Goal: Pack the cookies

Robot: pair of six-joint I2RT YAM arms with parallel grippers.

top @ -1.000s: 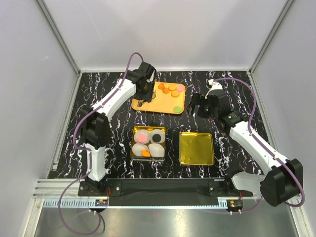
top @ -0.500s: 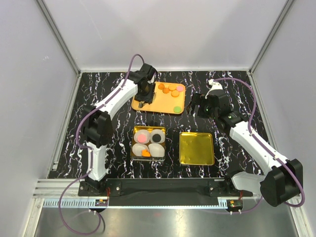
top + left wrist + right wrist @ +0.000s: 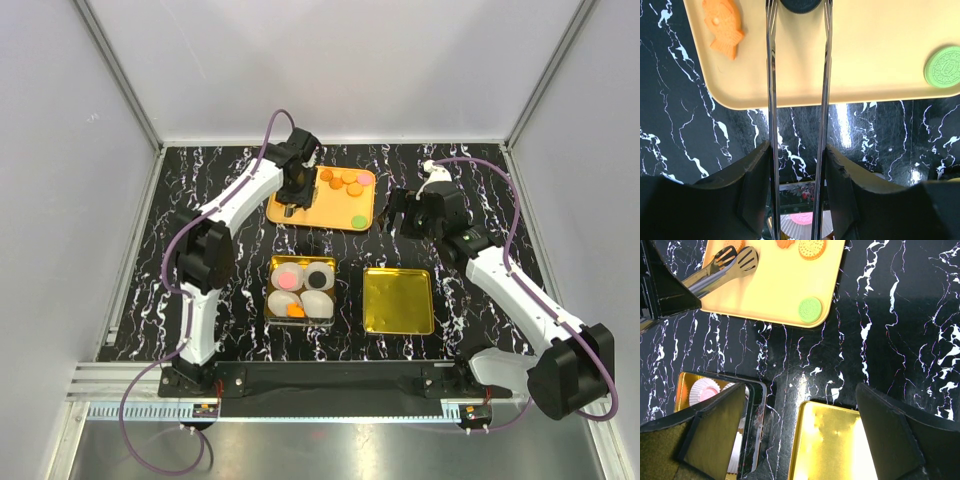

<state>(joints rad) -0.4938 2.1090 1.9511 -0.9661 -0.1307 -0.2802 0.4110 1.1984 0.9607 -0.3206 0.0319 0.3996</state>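
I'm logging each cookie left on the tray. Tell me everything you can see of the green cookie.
The green cookie is one flat, round, pale green disc with an embossed pattern and ribbed rim, like a sandwich biscuit. It lies flat on the orange tray, close to its near right corner, apart from the orange cookies at the far side. Only the tray touches it; the tongs are across the tray.

green cookie point(image 3: 357, 221), orange tray point(image 3: 320, 208), black white-veined table point(image 3: 350, 250)
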